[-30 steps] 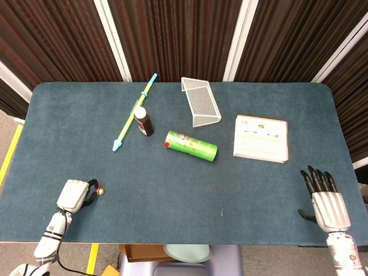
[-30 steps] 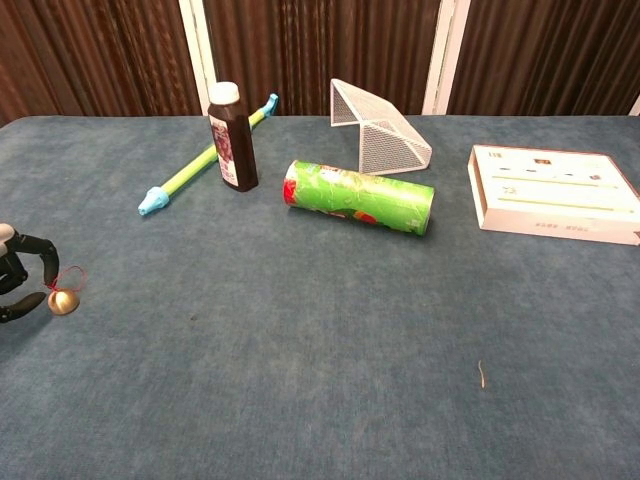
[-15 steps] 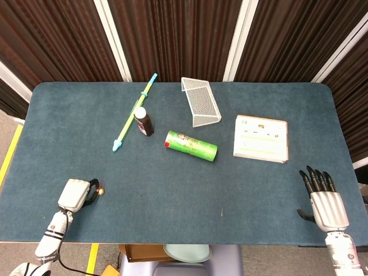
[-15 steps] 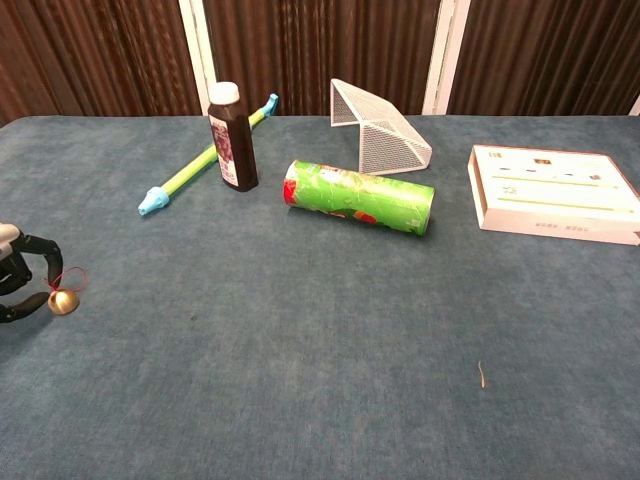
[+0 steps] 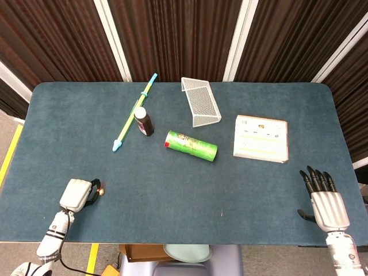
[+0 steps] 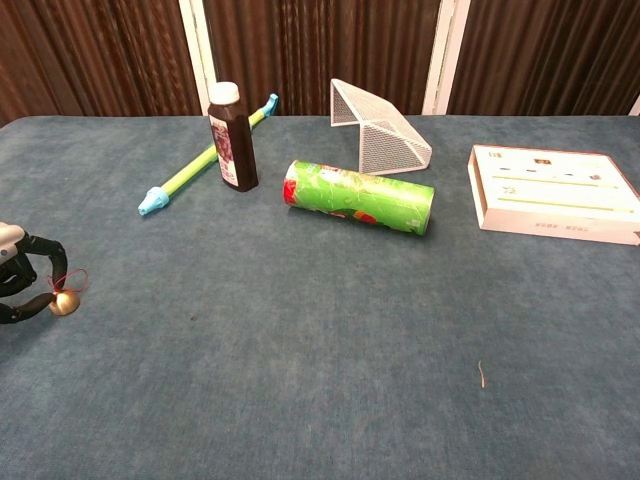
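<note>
So far the left hand [image 5: 76, 194] at the lower left of the frame closes in on a small bell [image 6: 65, 302] resting on the table [image 5: 172, 190], grasp not yet done and nothing placed, while the right hand [image 5: 326, 202] rests spread and idle at lower right.

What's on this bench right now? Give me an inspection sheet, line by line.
Surface: blue-grey felt tabletop, small scrap lying on it.
Job's things: small brass bell with red loop, lying on the table at the left hand's fingers.
Clutter: brown bottle upright; green-blue stick; green canister on its side; white wire-mesh rack; flat white box.
Hands: left hand closing in on the bell, not holding it yet; right hand holds nothing, fingers apart.
Cables: black cable along the left arm.
Surroundings: dark ribbed curtain, yellow floor tape.
</note>
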`<control>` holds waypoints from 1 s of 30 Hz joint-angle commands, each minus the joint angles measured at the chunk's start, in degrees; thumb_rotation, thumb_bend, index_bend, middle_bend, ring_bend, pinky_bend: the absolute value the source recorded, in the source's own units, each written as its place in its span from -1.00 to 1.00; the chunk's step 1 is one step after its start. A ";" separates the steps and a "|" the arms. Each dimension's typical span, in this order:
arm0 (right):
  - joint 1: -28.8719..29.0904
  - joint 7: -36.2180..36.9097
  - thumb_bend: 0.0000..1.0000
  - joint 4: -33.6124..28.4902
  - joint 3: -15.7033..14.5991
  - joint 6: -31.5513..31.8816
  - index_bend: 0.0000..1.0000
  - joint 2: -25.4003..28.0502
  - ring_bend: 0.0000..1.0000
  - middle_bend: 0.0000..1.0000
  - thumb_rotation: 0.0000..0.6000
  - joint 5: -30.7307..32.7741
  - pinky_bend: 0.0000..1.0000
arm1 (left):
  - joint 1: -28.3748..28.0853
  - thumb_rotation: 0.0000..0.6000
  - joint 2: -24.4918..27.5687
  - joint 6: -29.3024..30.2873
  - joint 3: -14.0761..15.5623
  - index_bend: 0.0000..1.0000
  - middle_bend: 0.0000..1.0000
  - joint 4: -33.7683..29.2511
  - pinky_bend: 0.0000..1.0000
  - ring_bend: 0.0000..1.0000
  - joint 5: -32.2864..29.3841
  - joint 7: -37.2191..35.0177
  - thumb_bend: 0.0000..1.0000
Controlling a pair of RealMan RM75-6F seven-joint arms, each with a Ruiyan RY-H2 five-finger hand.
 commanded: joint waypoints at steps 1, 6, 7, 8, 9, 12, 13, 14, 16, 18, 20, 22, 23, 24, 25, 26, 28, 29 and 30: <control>0.00 -0.02 -0.54 -0.03 -0.03 -0.01 -1.00 0.02 -1.00 -1.00 1.00 0.01 -1.00 | 0.01 1.00 0.06 0.09 0.08 0.07 0.91 -0.20 1.00 0.85 0.01 0.11 -0.15; -0.03 -0.02 -0.54 -0.09 -0.08 0.07 -1.00 0.05 -1.00 -1.00 1.00 -0.05 -1.00 | 0.03 1.00 0.07 0.00 0.27 0.07 0.91 -0.28 1.00 0.85 -0.13 0.27 -0.16; -0.03 -0.01 -0.54 -0.09 -0.08 0.08 -1.00 0.06 -1.00 -1.00 1.00 -0.05 -1.00 | 0.00 1.00 0.05 -0.06 0.27 0.07 0.91 -0.28 1.00 0.85 -0.18 0.28 -0.16; -0.03 -0.01 -0.54 -0.10 -0.07 0.08 -1.00 0.06 -1.00 -1.00 1.00 -0.02 -1.00 | -0.02 1.00 0.01 -0.07 0.25 0.07 0.91 -0.27 1.00 0.85 -0.23 0.24 -0.16; -0.03 0.03 -0.54 -0.10 -0.06 0.10 -1.00 0.07 -1.00 -1.00 1.00 -0.02 -1.00 | -0.04 1.00 -0.03 -0.07 0.24 0.07 0.91 -0.26 1.00 0.85 -0.25 0.22 -0.16; -0.02 0.09 -0.54 -0.04 -0.03 0.13 -1.00 0.06 -1.00 -1.00 1.00 -0.01 -1.00 | -0.13 1.00 -0.17 -0.07 0.30 0.09 0.91 -0.14 1.00 0.85 -0.22 0.16 -0.16; -0.02 0.13 -0.54 -0.05 -0.04 0.10 -1.00 0.09 -1.00 -1.00 1.00 0.01 -1.00 | -0.15 1.00 -0.21 -0.07 0.35 0.09 0.91 -0.09 1.00 0.85 -0.17 0.14 -0.16; 0.01 0.17 -0.54 -0.07 -0.05 0.03 -1.00 0.12 -1.00 -1.00 1.00 0.03 -1.00 | -0.17 1.00 -0.26 -0.12 0.36 0.09 0.91 -0.07 1.00 0.85 -0.21 0.04 -0.16; 0.03 0.15 -0.54 -0.07 -0.07 0.00 -1.00 0.14 -1.00 -1.00 1.00 0.03 -1.00 | -0.21 1.00 -0.39 -0.09 0.30 0.09 0.90 0.08 1.00 0.85 -0.28 -0.10 -0.16; 0.01 0.19 -0.54 -0.09 -0.09 0.04 -1.00 0.16 -1.00 -1.00 1.00 -0.01 -1.00 | -0.23 1.00 -0.49 -0.03 0.33 0.10 0.90 0.20 1.00 0.85 -0.25 -0.19 -0.16; -0.03 0.21 -0.54 -0.08 -0.03 0.18 -1.00 0.16 -1.00 -1.00 1.00 0.01 -1.00 | -0.22 1.00 -0.54 0.04 0.40 0.12 0.90 0.32 1.00 0.85 -0.21 -0.19 -0.16; -0.04 0.22 -0.54 -0.11 -0.04 0.20 -1.00 0.19 -1.00 -1.00 1.00 0.03 -1.00 | -0.22 1.00 -0.57 0.06 0.43 0.13 0.90 0.37 1.00 0.85 -0.23 -0.20 -0.16; -0.05 0.20 -0.54 -0.10 -0.05 0.21 -1.00 0.18 -1.00 -1.00 1.00 0.01 -1.00 | -0.22 1.00 -0.58 0.06 0.45 0.14 0.91 0.38 1.00 0.85 -0.24 -0.23 -0.16; -0.04 0.19 -0.54 -0.09 -0.06 0.21 -1.00 0.16 -1.00 -1.00 1.00 -0.01 -1.00 | -0.22 1.00 -0.57 0.05 0.46 0.15 0.91 0.40 1.00 0.85 -0.25 -0.25 -0.16; -0.04 0.18 -0.54 -0.10 -0.08 0.18 -1.00 0.17 -1.00 -1.00 1.00 -0.01 -1.00 | -0.22 1.00 -0.57 0.07 0.47 0.16 0.91 0.41 1.00 0.85 -0.26 -0.25 -0.16; -0.04 0.17 -0.54 -0.11 -0.08 0.16 -1.00 0.17 -1.00 -1.00 1.00 0.02 -1.00 | -0.22 1.00 -0.58 0.10 0.50 0.17 0.91 0.43 1.00 0.85 -0.24 -0.22 -0.16; -0.04 0.15 -0.54 -0.12 -0.06 0.19 -1.00 0.16 -1.00 -1.00 1.00 0.04 -1.00 | -0.22 1.00 -0.56 0.07 0.55 0.18 0.91 0.41 1.00 0.85 -0.26 -0.29 -0.16; -0.04 0.13 -0.54 -0.10 -0.06 0.21 -1.00 0.14 -1.00 -1.00 1.00 0.05 -1.00 | -0.22 1.00 -0.55 0.09 0.57 0.19 0.91 0.42 1.00 0.85 -0.24 -0.31 -0.16; -0.04 0.12 -0.54 -0.09 -0.07 0.21 -1.00 0.12 -1.00 -1.00 1.00 0.03 -1.00 | -0.23 1.00 -0.56 0.10 0.58 0.19 0.91 0.45 1.00 0.85 -0.24 -0.31 -0.16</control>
